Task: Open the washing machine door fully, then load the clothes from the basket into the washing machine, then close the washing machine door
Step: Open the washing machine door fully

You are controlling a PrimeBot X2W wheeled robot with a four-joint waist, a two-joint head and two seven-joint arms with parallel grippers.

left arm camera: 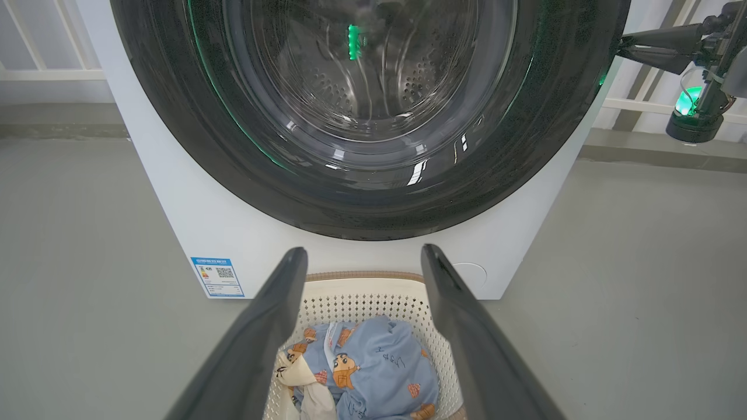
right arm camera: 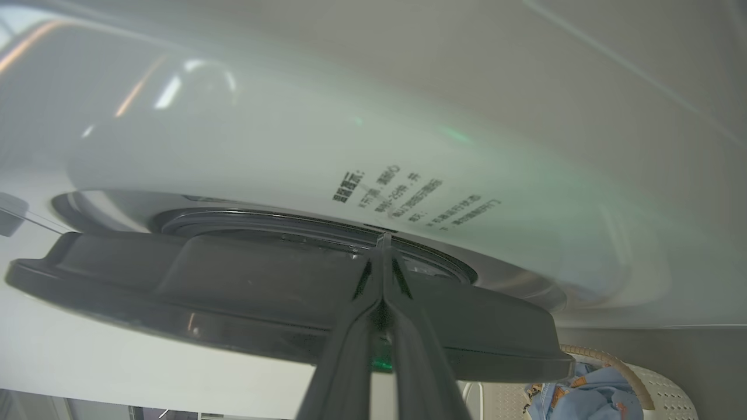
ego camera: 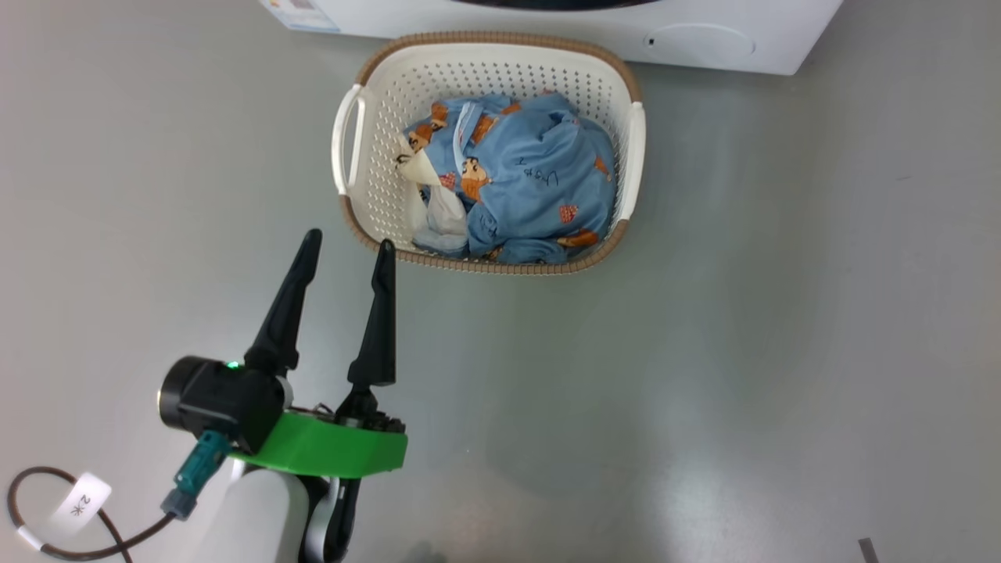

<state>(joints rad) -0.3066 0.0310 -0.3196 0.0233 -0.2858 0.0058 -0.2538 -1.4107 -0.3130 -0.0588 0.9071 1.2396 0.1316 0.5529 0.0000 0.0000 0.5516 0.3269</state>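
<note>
Facing you at upper centre, one basket [ego camera: 374,156] holds the clothes [ego camera: 524,188], open floor [ego camera: 782,328] either side; your left gripper [ego camera: 349,238] gapes lower left, right gripper [right arm camera: 382,238] pinched together at the rim of the washing machine door [right arm camera: 233,274].

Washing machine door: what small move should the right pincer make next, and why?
Probably pull the right pincer outward to swing the round glossy black door off the white washing machine: its shut tips sit at the door's rim, it looks slightly ajar, and blue bear-print clothes lie in the cream basket.
</note>
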